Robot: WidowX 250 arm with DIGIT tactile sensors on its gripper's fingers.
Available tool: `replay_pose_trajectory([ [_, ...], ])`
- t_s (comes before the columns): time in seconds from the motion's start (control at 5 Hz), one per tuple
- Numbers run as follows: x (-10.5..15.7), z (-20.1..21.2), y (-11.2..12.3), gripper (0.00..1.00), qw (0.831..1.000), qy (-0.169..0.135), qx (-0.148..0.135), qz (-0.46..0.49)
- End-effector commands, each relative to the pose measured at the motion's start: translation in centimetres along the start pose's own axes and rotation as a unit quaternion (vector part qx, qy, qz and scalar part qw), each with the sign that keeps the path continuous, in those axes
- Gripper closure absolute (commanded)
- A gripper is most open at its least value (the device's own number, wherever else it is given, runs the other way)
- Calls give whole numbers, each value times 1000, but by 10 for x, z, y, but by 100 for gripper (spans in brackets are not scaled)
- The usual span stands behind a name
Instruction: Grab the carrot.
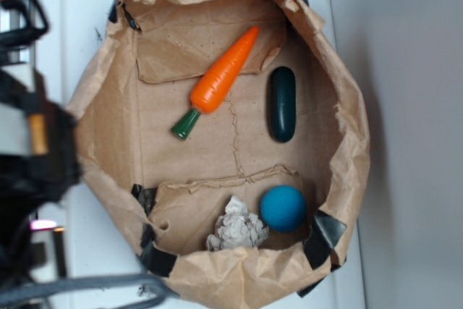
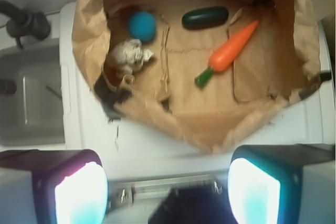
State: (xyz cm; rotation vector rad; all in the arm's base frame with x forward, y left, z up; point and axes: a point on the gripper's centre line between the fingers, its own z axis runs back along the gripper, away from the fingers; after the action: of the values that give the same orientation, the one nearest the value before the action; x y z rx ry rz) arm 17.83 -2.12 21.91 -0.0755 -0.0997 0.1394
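Overhead, a brown paper bag [image 1: 101, 117] sits opened out like a shallow basin on a white counter [image 1: 79, 5], its rim crumpled and rolled outward, with black tape patches [image 1: 327, 231] at several corners.

Carrot [image 1: 221, 77]: bright orange, tapered, lies flat on the bag's floor in the upper middle of the exterior view. It rests on a diagonal, pointed tip toward the upper right, short dark-green stem [image 1: 185, 125] toward the lower left. Nothing touches it.

Dark-green oblong capsule [image 1: 282, 103]: just beside the carrot on its right, lying upright in the frame, apart from it. Shorter than the carrot.

Blue ball [image 1: 283, 208]: lower part of the bag, just below a folded paper edge. A crumpled whitish wad [image 1: 236, 228] sits just beside it on the left, close enough that contact cannot be ruled in or out.

Wrist view shows the same set turned around: carrot [image 2: 232, 51] at centre right, capsule [image 2: 205, 17] above it, ball [image 2: 142, 25] and wad [image 2: 128, 55] at the left.

Pincer [image 2: 168, 182]: its two fingers [image 2: 79, 190] show at the bottom corners of the wrist view, glowing pale cyan with a pink edge on the left one. They stand wide apart with nothing between them. It sits outside the bag, over the near rim and the white counter, well apart from the carrot.

A dark, blurred part of the arm [image 1: 29, 142] fills the left edge of the exterior view, beside the bag's rim. A grey sink basin [image 2: 26, 103] shows at the left of the wrist view.
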Motion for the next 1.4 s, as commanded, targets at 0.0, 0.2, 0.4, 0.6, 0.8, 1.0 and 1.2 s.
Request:
replay_pose_trajectory([
  [0.0,56,-41,38,0,995,-13,6,94],
  [0.2,56,-41,38,0,995,-13,6,94],
  [0.4,56,-41,38,0,995,-13,6,94],
  [0.6,56,-41,38,0,995,-13,6,94],
  [0.8,72,-71,47,0,988,11,47,146],
  [1.0,85,-106,51,0,983,-29,73,167],
  [1.2,90,-123,57,0,982,-52,68,167],
])
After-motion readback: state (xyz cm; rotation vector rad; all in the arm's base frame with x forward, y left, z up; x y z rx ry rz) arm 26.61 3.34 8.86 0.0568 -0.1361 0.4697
